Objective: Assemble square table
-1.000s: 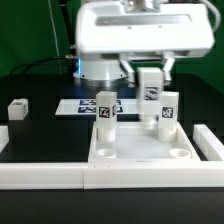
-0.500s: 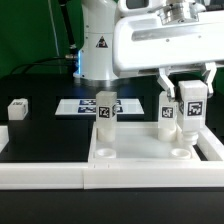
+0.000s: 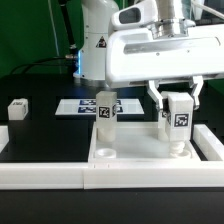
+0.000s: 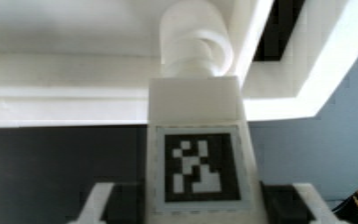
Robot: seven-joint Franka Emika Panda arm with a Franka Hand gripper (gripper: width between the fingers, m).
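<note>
The white square tabletop (image 3: 130,150) lies socket side up against the fence. One tagged leg (image 3: 105,110) stands upright in its far left socket. My gripper (image 3: 180,108) is shut on another tagged leg (image 3: 181,122), held upright just above the near right socket (image 3: 180,153). A further upright leg at the far right corner is almost wholly hidden behind the held one. In the wrist view the held leg (image 4: 197,140) sits between my fingers (image 4: 114,205), its tip pointing at a round socket (image 4: 202,45) of the tabletop (image 4: 51,90). A loose leg (image 3: 17,108) lies far to the exterior view's left.
The long white bar fence (image 3: 40,176) runs along the front, with a side piece (image 3: 211,142) on the exterior view's right. The marker board (image 3: 78,105) lies flat behind the tabletop. The robot base (image 3: 95,45) stands at the back.
My gripper carried the leg from above the tabletop's middle towards the exterior view's right, then lowered it towards the near right socket. Nothing else moved.
</note>
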